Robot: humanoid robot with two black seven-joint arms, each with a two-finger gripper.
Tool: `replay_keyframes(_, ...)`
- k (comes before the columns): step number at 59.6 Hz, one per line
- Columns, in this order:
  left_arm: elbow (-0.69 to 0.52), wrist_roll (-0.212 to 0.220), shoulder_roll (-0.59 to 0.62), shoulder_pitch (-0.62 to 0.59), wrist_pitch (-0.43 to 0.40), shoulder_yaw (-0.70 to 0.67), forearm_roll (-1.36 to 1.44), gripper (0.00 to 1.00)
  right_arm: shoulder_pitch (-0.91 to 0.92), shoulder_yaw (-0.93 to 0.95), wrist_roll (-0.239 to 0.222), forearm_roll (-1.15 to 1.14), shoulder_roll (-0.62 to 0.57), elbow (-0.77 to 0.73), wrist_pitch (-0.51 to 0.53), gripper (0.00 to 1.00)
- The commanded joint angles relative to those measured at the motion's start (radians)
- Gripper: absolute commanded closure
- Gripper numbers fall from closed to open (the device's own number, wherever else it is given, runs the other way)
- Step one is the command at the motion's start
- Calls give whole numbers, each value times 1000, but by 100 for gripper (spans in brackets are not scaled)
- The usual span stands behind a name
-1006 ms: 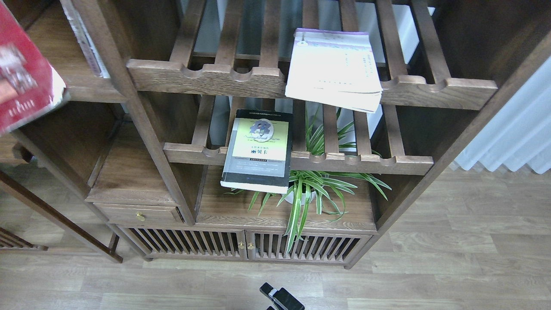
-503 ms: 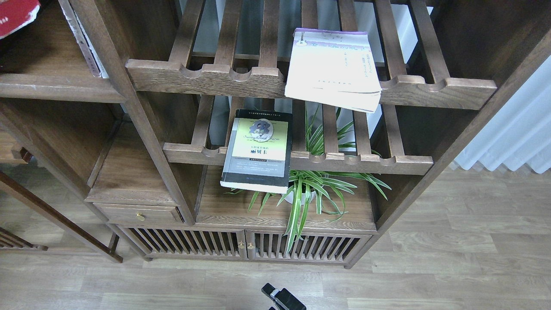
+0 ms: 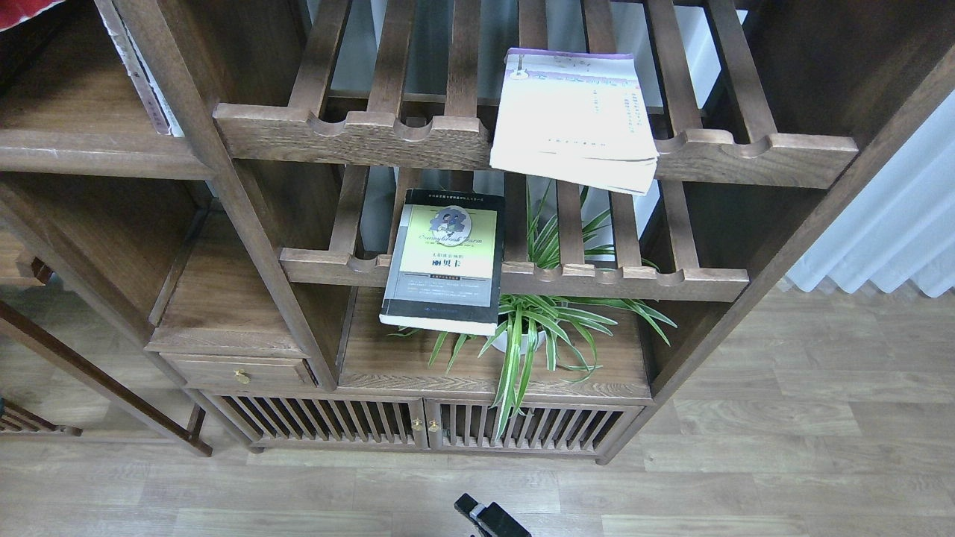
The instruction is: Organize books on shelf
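Note:
Only a corner of the red book (image 3: pixel 22 7) shows at the top left edge, above the solid dark-brown shelf board (image 3: pixel 89 153). What holds it is out of view. The grey-black book with the pale green panel (image 3: pixel 444 261) lies flat on the lower slatted rack, overhanging its front rail. The cream-white book with the purple top band (image 3: pixel 574 119) lies on the upper slatted rack, overhanging its front too. My left gripper is out of view. A small black part, seemingly my right gripper (image 3: pixel 489 518), pokes in at the bottom edge; its fingers cannot be told apart.
A thin white book with a pinkish spine (image 3: pixel 138 71) leans against the upright post at the shelf board's right end. A potted spider plant (image 3: pixel 537 328) stands under the lower rack. A small drawer (image 3: pixel 239 371) and slatted cabinet doors (image 3: pixel 425 425) are below. A white curtain (image 3: pixel 895 224) hangs at right.
The red book has moved up and left, from large at the left edge to a sliver in the top left corner. The other two books have not moved.

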Motion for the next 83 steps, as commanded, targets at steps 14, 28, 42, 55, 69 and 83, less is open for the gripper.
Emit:
replay_keyframes(14,37,-6,-64,-1,0,55,-63,62,0,0,6,0,-2,1,0,0)
replay_keyframes(28,19,-13,-45,68,0,97,-158,60,1,0,34,0,-3,0,0,0)
replay_keyframes(42,-48,-11,-36,108,0,34,-222,60,1,0,34,0,-5,0,0,0)
replay_keyframes(55,-134,-11,-36,197,0,-81,-264,57,12,0,34,9,-3,0,0,0)
replay_keyframes(69,-292,0,-36,378,0,-175,-342,56,17,23,34,17,3,0,0,1)
replay_keyframes(83,-446,3,-36,643,0,-230,-442,48,21,52,35,17,3,-28,0,0)
